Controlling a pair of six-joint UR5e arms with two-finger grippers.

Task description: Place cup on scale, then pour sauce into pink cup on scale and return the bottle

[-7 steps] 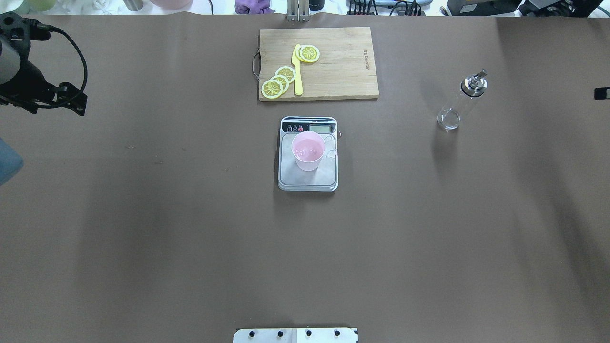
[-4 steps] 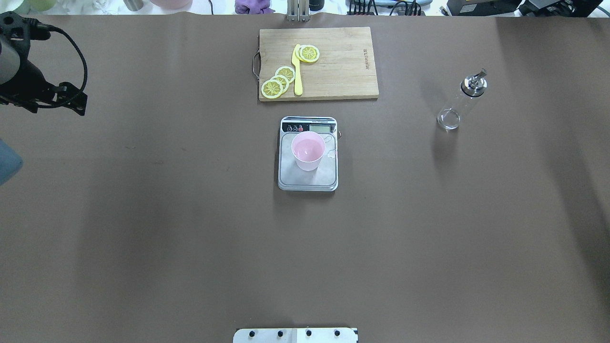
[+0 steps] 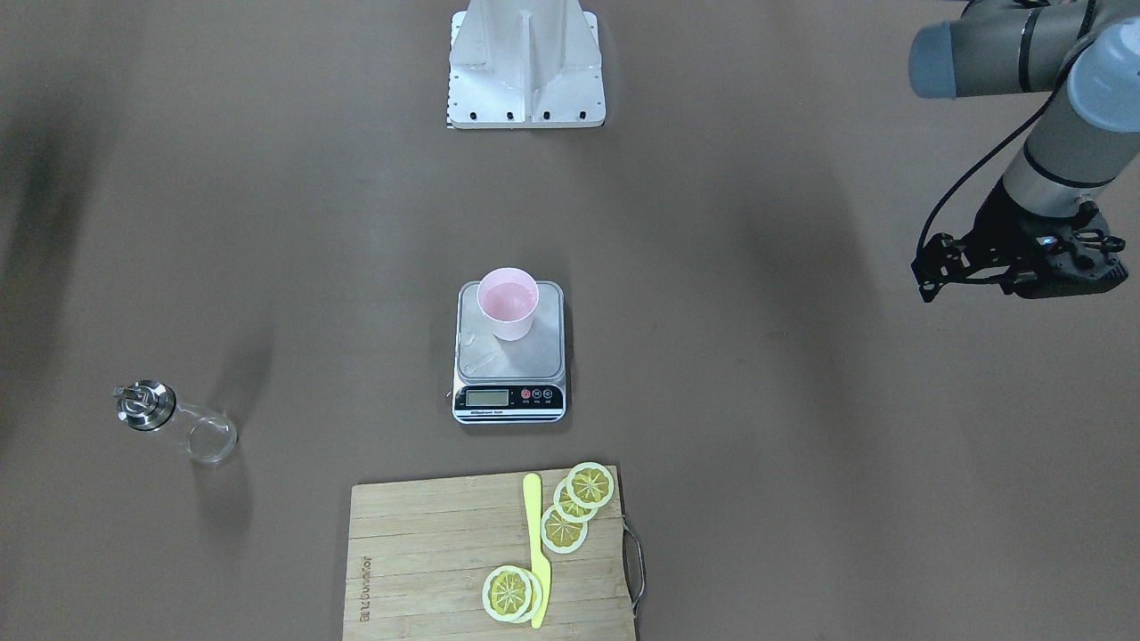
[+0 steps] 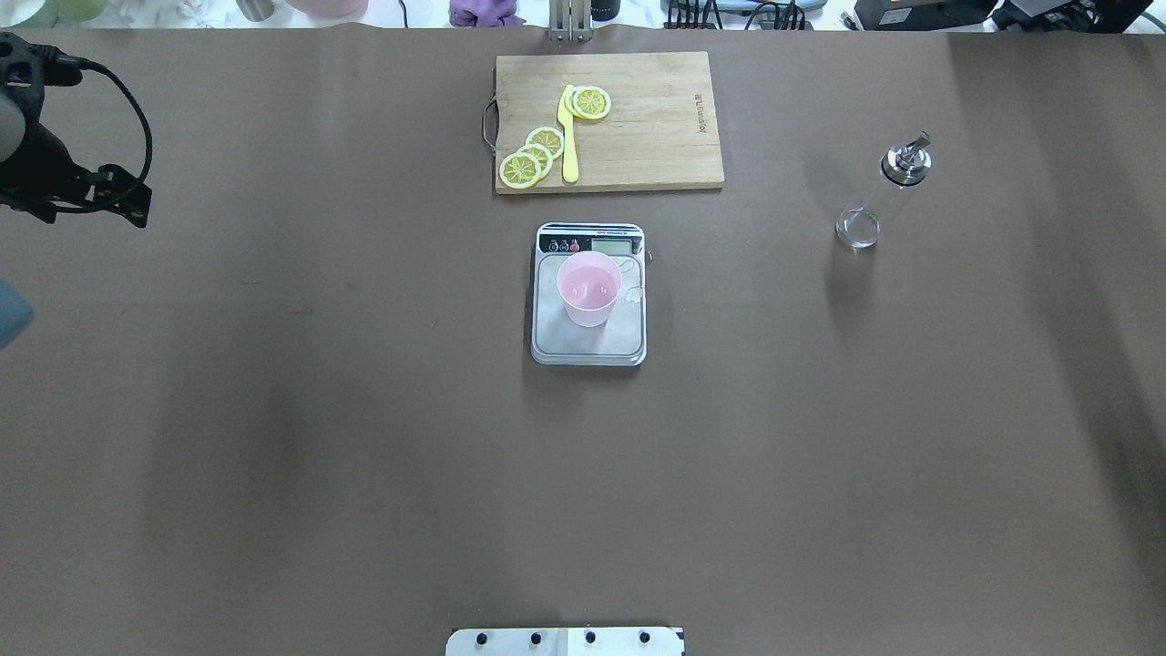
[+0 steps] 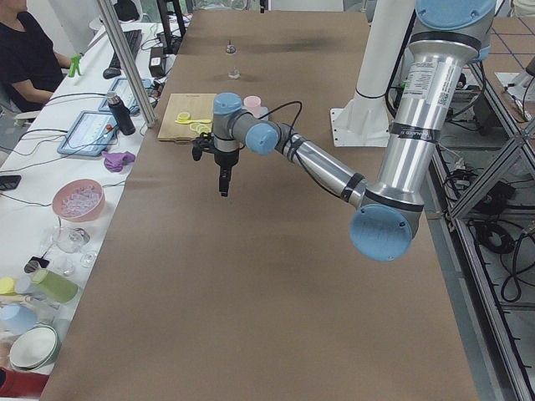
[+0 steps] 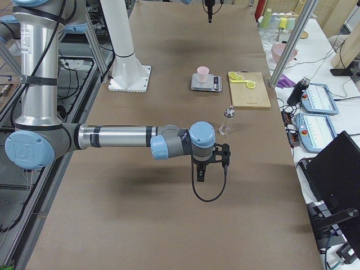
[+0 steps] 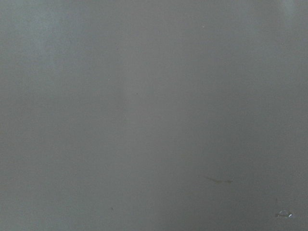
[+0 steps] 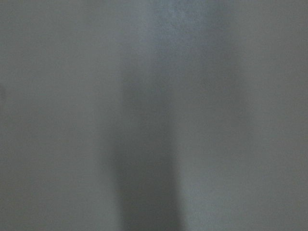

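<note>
The pale pink cup [image 4: 589,287] stands upright on the silver scale [image 4: 629,344] at mid table, also seen from the front [image 3: 508,303] on the scale [image 3: 545,354]. Something wet glints inside it. The clear glass bottle [image 4: 876,199] with its chrome spout stands alone on the table on my right side [image 3: 191,429], nothing holding it. My left gripper [image 4: 55,182] hangs high at the table's far left edge, far from the cup; in the exterior left view [image 5: 224,189] its fingers are open and empty. My right gripper [image 6: 201,178] shows only in the exterior right view; it is empty, but I cannot tell whether it is open or closed.
A wooden cutting board [image 4: 656,137] with lemon slices and a yellow knife lies beyond the scale. The robot base plate [image 4: 565,640] sits at the near edge. A side table with bowls, bottles and tablets [image 5: 79,200] and a seated person [image 5: 25,50] run along the far side.
My left arm has drawn back a little further toward the left edge. A dark piece at the right edge has left the view. Cup, scale and bottle have not moved.
</note>
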